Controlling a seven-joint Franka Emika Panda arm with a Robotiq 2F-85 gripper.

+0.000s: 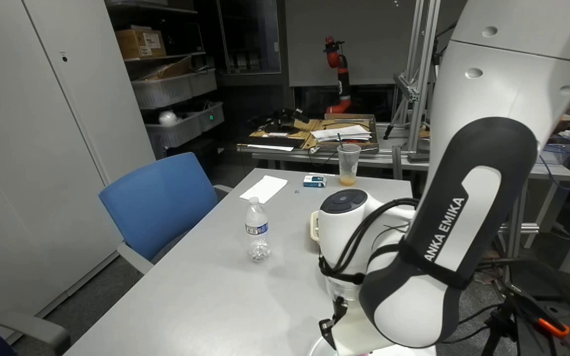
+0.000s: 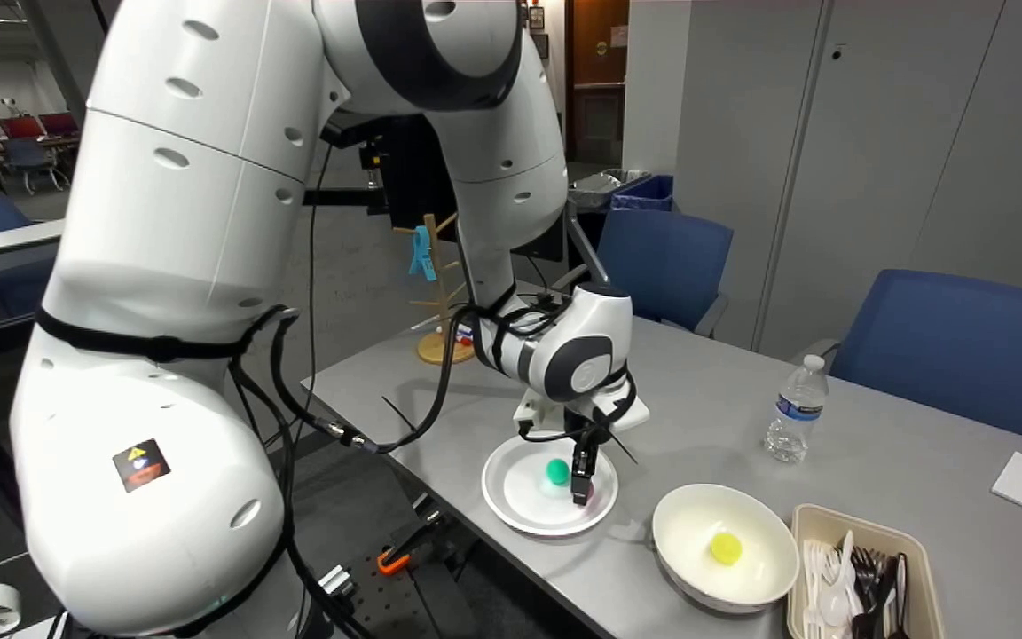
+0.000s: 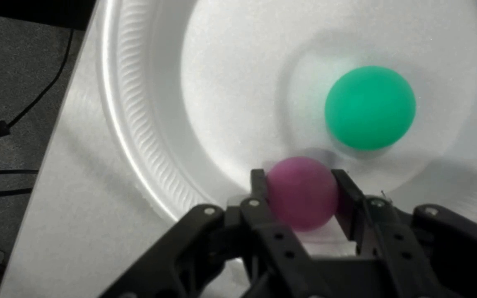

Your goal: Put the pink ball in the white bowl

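The gripper (image 3: 300, 182) pinches the pink ball (image 3: 302, 196) above the white plate (image 3: 114, 103), on which a green ball (image 3: 370, 107) lies; whether pink touches plate is unclear. The white bowl (image 2: 764, 519) contains a yellow ball (image 2: 726, 548); the beige tray (image 2: 861, 530) just beside it holds cutlery (image 2: 837, 603).
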